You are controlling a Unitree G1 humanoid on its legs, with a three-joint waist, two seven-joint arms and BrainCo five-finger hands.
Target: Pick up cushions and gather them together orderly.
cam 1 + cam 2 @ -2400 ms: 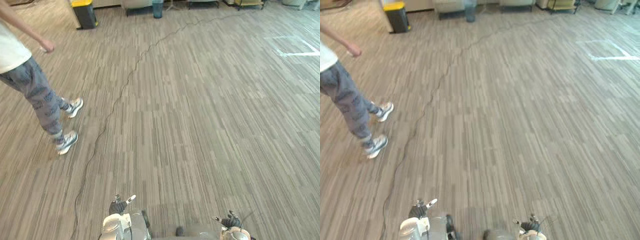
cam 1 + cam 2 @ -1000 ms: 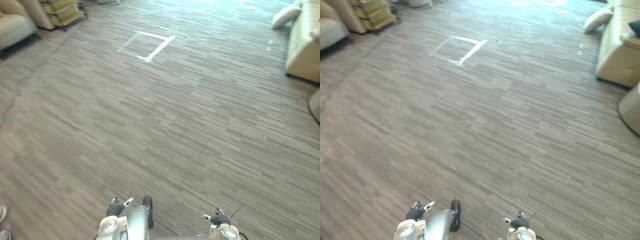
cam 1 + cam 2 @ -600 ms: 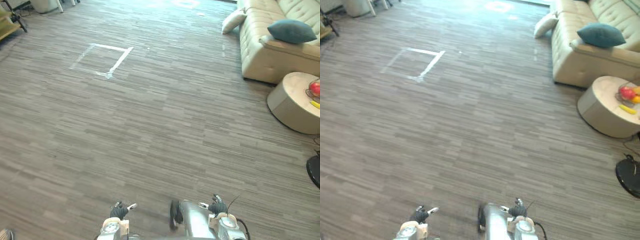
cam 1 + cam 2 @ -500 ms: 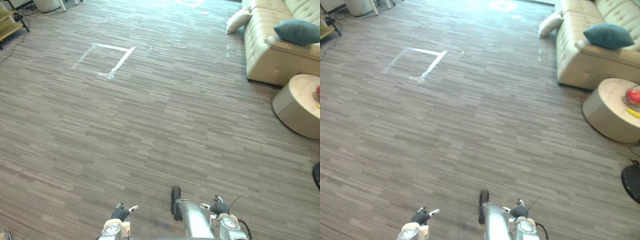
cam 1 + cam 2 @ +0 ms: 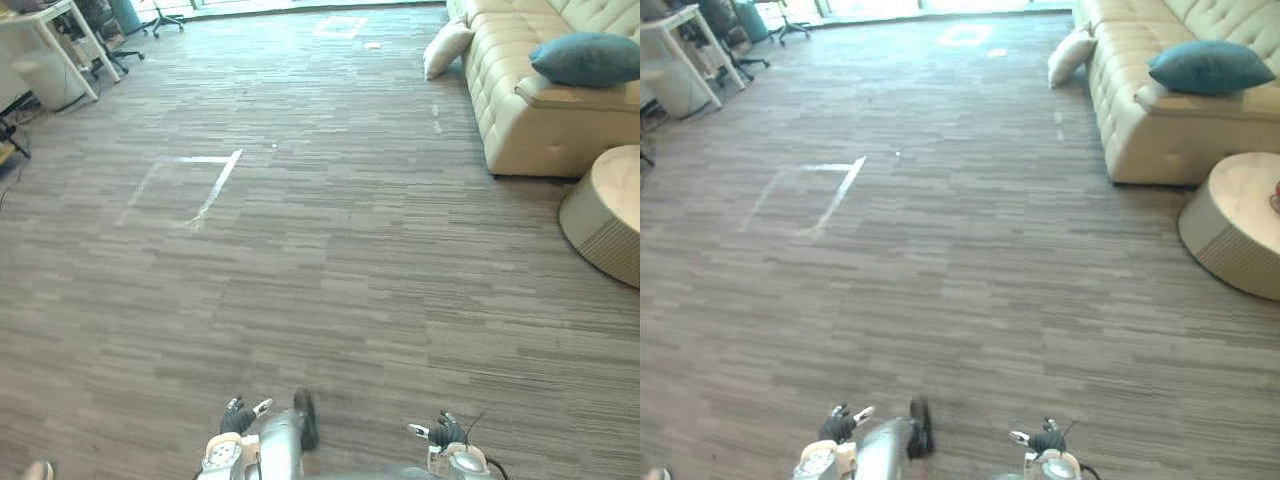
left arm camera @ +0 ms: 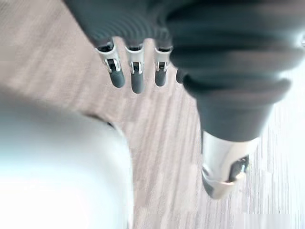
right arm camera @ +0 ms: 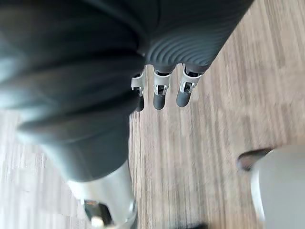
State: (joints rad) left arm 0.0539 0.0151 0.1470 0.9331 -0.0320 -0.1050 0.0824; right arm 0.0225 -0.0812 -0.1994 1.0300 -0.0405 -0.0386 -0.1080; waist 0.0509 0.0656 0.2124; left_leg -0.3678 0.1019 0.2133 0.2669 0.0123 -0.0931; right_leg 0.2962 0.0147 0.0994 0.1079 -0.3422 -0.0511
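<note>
Teal cushion (image 5: 587, 57) on sofa (image 5: 520, 120) arm, 2 o'clock; cream cushion (image 5: 445, 48) on floor (image 5: 330, 250) against sofa end, 1 o'clock; left hand (image 5: 238, 415) at 7, right hand (image 5: 447, 431) at 5; both hands' fingers relaxed, empty.

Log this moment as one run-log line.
left hand open, empty | right hand open, empty | teal cushion on sofa | cream cushion on floor against sofa | none picked up yet

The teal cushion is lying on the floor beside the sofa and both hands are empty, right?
Not quite: the teal cushion lies on the sofa, not on the floor, as the left eye view shows. The left hand and right hand are indeed empty.
</note>
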